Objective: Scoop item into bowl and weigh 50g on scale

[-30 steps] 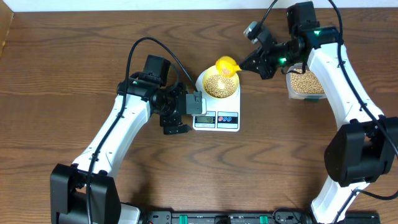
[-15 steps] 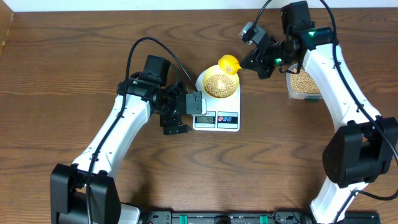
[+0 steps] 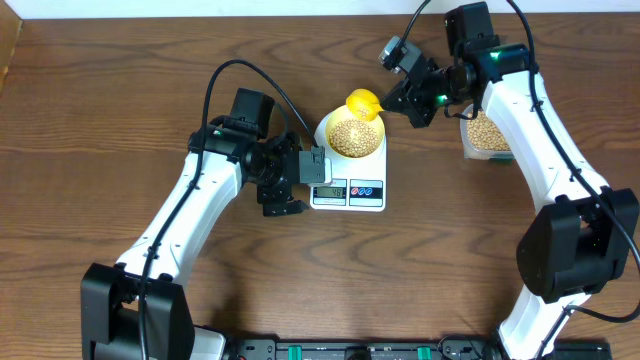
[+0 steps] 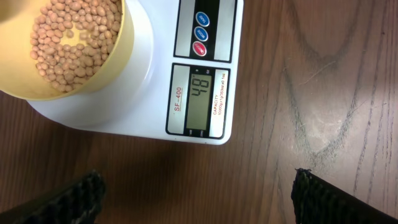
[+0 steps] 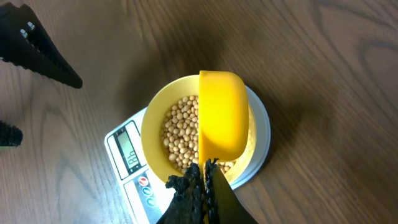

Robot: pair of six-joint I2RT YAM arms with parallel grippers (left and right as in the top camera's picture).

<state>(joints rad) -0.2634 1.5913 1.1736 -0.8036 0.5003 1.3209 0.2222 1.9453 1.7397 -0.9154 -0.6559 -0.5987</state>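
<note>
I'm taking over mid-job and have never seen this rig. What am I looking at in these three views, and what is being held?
Two white robot arms work at a wooden table. One picture is taken from above. The other two come from a camera on each arm's wrist. A white scale carries a pale-yellow bowl of beans, and its display reads 48. The right claw is shut on a yellow scoop tipped over the bowl. A clear tub with more beans stands nearby. The left claw is open and empty, beside the scale.
</note>
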